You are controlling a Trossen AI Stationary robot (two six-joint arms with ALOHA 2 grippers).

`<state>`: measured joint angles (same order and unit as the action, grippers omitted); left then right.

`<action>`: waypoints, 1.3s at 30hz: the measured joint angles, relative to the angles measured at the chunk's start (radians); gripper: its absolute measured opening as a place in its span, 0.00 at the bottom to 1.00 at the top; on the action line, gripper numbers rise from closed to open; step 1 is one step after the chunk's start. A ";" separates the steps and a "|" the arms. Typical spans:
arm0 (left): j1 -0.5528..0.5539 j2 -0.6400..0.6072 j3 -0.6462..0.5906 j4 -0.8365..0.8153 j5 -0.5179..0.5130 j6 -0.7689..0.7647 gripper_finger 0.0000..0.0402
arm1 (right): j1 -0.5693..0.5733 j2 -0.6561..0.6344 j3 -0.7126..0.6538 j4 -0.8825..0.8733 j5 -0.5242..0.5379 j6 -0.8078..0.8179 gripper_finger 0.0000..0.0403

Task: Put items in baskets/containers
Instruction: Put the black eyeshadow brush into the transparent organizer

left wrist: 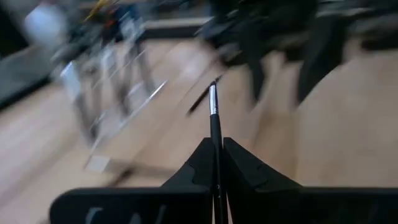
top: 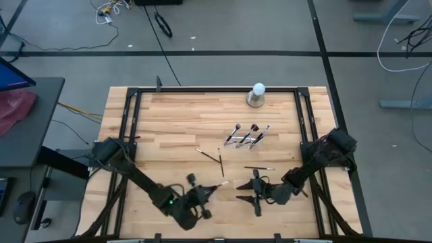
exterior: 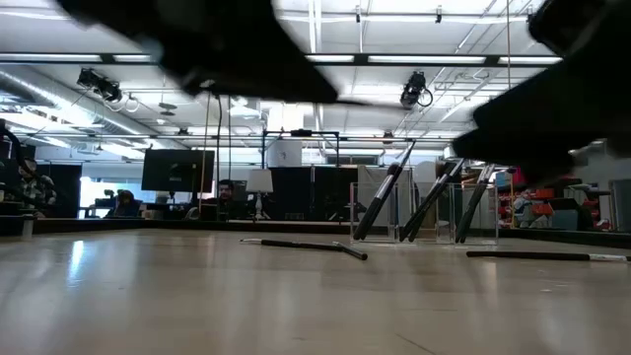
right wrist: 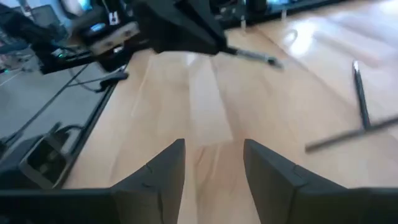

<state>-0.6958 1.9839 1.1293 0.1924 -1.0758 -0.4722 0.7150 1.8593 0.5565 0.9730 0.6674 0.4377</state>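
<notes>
My left gripper [top: 210, 191] is near the table's near edge, shut on a thin dark makeup brush [top: 219, 185] whose pale end points toward my right gripper. My right gripper [top: 240, 191] is open and empty and faces it from a short way to the right. The clear holder [top: 246, 138] stands past the table's middle with several brushes leaning in it [exterior: 424, 207]. Two loose brushes [top: 214, 158] lie crossed on the wood left of the holder. Another brush [top: 258, 169] lies flat just beyond my right gripper. My left gripper pinches the brush's dark handle [left wrist: 215, 134] between its two fingers [left wrist: 242, 165]. The handle runs along the fingers. It juts straight out past the fingertips with its silver ferrule [left wrist: 213, 102] ahead. The fingers hide the rear of the handle.
A white ball on a grey round base [top: 257, 95] stands at the far edge, behind the holder. Black frame rails [top: 128, 128] run along the table's left, right and far sides. Bare wood [top: 169, 128] lies left of the loose brushes.
</notes>
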 joint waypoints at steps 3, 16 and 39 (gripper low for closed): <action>0.027 0.000 0.000 0.239 0.101 0.277 0.05 | -0.037 0.071 0.048 0.085 0.005 -0.095 0.41; 0.052 -0.002 0.001 0.438 0.237 0.559 0.05 | 0.059 0.107 0.072 0.447 0.120 -0.554 0.41; 0.066 -0.002 0.002 0.455 0.278 0.530 0.10 | 0.081 0.107 0.071 0.503 0.097 -0.569 0.05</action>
<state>-0.6294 1.9816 1.1316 0.6479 -0.7982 0.0575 0.7957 1.9659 0.6273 1.4757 0.7647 -0.1309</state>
